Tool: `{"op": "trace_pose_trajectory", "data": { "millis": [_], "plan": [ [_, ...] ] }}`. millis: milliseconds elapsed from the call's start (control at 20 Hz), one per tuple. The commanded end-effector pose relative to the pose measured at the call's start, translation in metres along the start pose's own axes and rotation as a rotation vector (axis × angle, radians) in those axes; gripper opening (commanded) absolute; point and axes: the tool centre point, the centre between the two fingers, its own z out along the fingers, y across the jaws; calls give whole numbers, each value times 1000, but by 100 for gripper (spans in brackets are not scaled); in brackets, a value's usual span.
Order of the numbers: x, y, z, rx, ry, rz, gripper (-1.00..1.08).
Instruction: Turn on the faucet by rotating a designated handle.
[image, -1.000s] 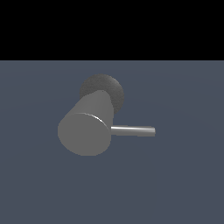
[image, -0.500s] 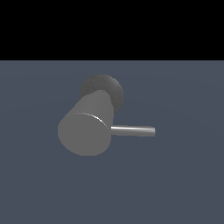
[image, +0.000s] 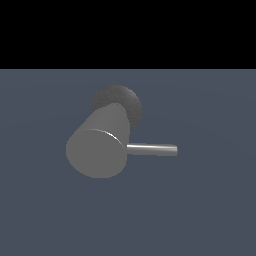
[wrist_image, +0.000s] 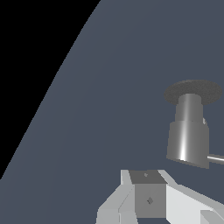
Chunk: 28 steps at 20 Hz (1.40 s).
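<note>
While 1 faucet (image: 97, 145) shows, 1 handle (image: 152, 149) protrudes.

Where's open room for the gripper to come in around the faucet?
Bare floor all round the faucet. Widest patches: exterior view's left of the body, and below the handle. Only tight spot is the corner between handle and base. Gripper sits apart from it.

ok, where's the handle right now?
In the exterior view the handle sticks out sideways from the faucet toward that view's right, level, nothing touching it. The wrist view shows only its stub at the frame edge.
</note>
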Motion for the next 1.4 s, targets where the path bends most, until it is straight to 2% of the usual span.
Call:
{"op": "trace_pose_trajectory", "data": {
  "millis": [0,300,650,950,1350],
  "plan": [
    [0,0,0,-1,0,0,-100],
    [2,2,-5,27,19,4,-100],
    [9,7,-18,128,84,12,-100],
    [19,18,-39,277,186,33,-100],
    [34,54,-76,534,380,102,-100]
  ]
}}
